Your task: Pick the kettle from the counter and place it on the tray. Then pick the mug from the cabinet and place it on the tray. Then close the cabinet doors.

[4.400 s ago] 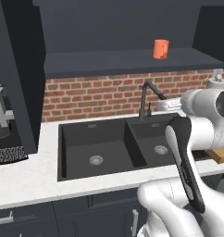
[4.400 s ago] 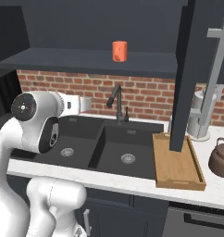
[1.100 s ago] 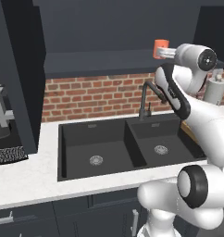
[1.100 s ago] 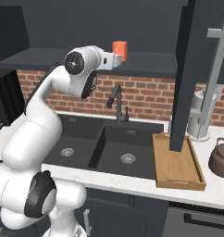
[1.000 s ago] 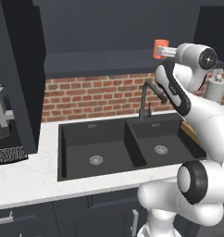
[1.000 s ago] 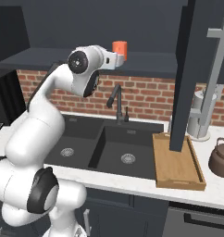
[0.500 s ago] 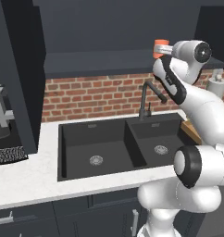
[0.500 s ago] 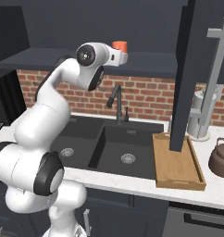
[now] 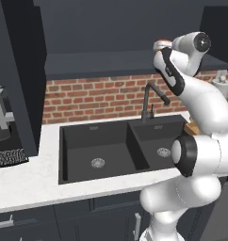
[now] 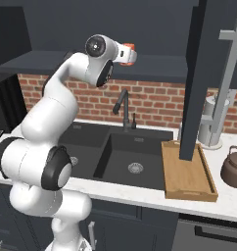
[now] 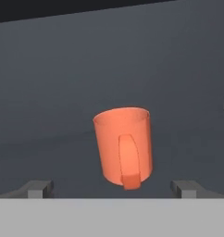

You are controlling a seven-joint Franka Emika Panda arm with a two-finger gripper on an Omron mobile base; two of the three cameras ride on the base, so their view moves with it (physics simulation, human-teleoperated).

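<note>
Your gripper [image 11: 112,189] has its jaws spread wide and holding nothing, one fingertip on each side of the mug [image 11: 123,146], which stands upright on the cabinet [image 10: 154,66] shelf, long axis vertical, open rim up, handle turned straight toward your hand camera.

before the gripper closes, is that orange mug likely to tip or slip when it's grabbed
The mug looks rigid and smooth, so it may slip a little. It stands upright on the cabinet shelf, taller than wide, so an off-centre nudge could tip it. Its handle faces the open gripper, which might turn it as the fingers close.
</note>
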